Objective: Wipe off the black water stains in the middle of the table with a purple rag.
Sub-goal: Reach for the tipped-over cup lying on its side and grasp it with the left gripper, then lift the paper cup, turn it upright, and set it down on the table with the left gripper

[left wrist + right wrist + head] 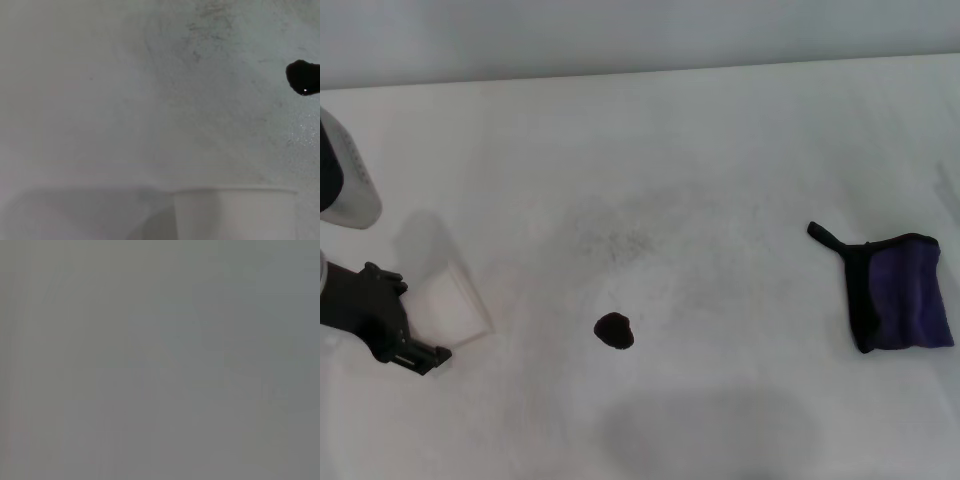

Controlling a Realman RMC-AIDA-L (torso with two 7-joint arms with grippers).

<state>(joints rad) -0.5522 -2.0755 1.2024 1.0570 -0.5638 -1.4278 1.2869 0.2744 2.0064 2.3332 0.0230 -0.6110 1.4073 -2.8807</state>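
The black water stain is a small dark blob near the middle of the white table; it also shows in the left wrist view. The purple rag, with black edging and a loop tab, lies flat at the right of the table, untouched. My left gripper is at the far left, left of the stain, with its black fingers open at a white paper cup, whose rim shows in the left wrist view. My right gripper is out of view, and the right wrist view shows only plain grey.
A faint grey speckled smudge lies just beyond the stain. The table's far edge meets a grey wall. A soft shadow falls on the near middle of the table.
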